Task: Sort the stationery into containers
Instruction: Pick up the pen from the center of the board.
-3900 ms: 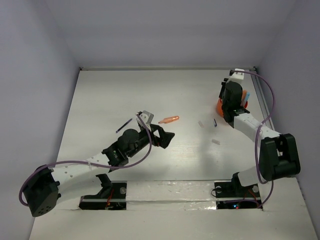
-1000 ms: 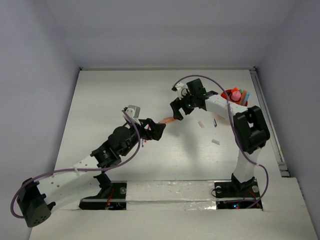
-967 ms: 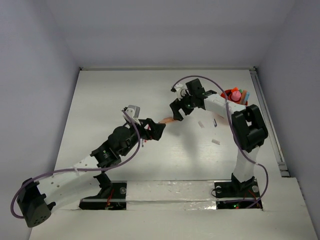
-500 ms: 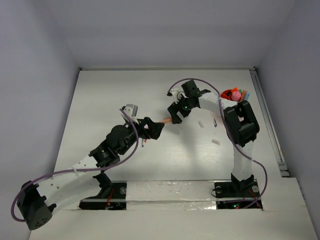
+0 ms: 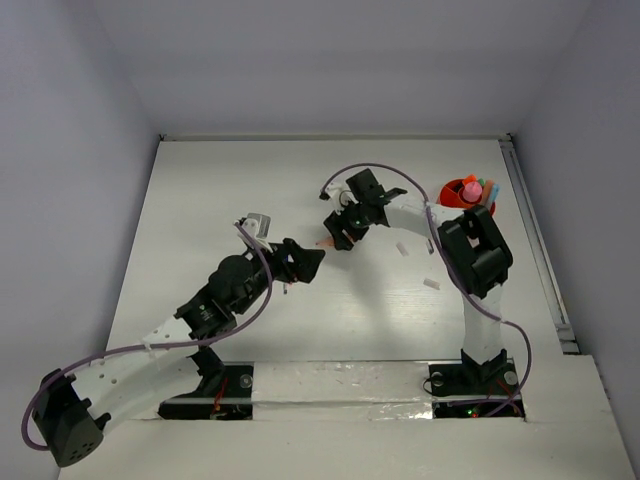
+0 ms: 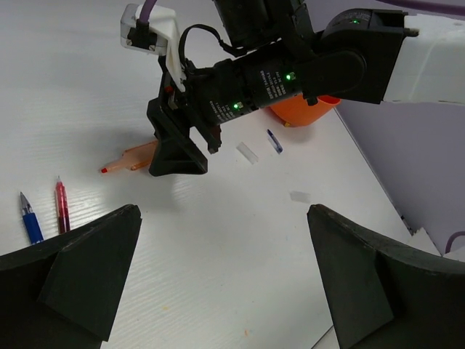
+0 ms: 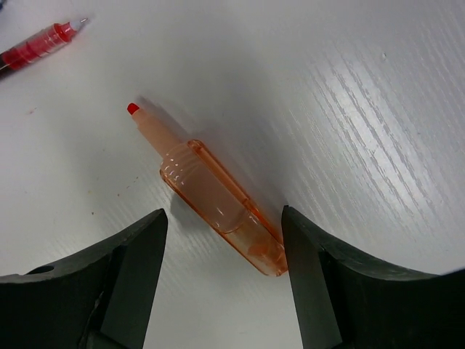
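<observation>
Over the last second, down and leftward for the right gripper [image 7: 221, 218], away from the orange holder [image 5: 455, 190] and onto the orange highlighter [image 7: 218, 211], with narrower jaws as well; no change for the left gripper [image 6: 225, 240]. Now straddles the highlighter, one finger on each side, partly closed, with nothing held yet: a clear gap on the left finger's side, the butt of the barrel close against or touching the right finger, cannot tell which. Lies flat on the table [image 7: 378, 109] between the jaws, slanted across them rather than square, tip out ahead and to the left. Risks from here: given that slant, probably turns or skids the barrel under the closing fingers instead of pinching it; being smooth flat-sided plastic, may squirt out toward the tip; gripped only near the butt, may droop on the lift. Beyond the tip, a red pen [image 7: 40, 40] with a blue pen [image 6: 29, 222] beside it, both just ahead of the left gripper's left finger. Hovers there wide open, gripping nothing, facing the right gripper across bare table; could crowd the lift if swung closer. Behind the right gripper, toward the holder: a clear bit [image 6: 248, 153], a dark blue piece [image 6: 275, 140] and a pale bit [image 6: 299, 196], apart from one another and outside the closing jaws. Already several coloured pieces in the holder, well behind the wrist.
</observation>
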You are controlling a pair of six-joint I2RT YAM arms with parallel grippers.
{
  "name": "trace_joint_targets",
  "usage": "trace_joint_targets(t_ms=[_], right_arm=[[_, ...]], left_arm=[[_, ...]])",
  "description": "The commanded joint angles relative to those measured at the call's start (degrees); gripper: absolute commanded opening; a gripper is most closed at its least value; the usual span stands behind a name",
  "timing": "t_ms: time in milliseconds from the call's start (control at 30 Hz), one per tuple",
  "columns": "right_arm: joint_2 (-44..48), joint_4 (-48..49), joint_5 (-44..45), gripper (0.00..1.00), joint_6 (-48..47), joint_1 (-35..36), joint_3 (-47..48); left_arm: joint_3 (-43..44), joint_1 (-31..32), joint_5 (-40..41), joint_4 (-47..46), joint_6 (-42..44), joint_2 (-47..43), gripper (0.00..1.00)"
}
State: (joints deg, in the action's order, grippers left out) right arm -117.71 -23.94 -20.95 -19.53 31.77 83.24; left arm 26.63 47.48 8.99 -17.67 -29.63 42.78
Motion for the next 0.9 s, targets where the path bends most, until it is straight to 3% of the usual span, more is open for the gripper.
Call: trace_joint_targets(t_ms=[0,433,667,733,867], right_arm=[[1.25,1.52,3.28,0.69,5.37,1.72,-6.22],[10.3,14.0,12.84,0.69,23.02,3.39,-22.59],[9.69,18.31,18.66,0.57,25.59,3.91,-26.37],[9.69,18.67,19.1,0.49,25.51,3.91,-26.73],[10.04,17.79,18.49,0.47,26.3,3.91,-26.99]], left_arm=[[-0.88,-0.37,-0.73,-2.28,-1.05,-2.18,0.99],[-1.32,-0.9,-1.08,-1.84,-2.28,-2.27,0.98],[-0.62,-0.9,-2.31,-3.07,-3.51,2.38,0.94],[-0.27,-0.9,-2.32,-3.16,-4.12,3.97,0.94],[0.35,-0.9,-2.31,-3.51,-4.82,6.08,0.9]])
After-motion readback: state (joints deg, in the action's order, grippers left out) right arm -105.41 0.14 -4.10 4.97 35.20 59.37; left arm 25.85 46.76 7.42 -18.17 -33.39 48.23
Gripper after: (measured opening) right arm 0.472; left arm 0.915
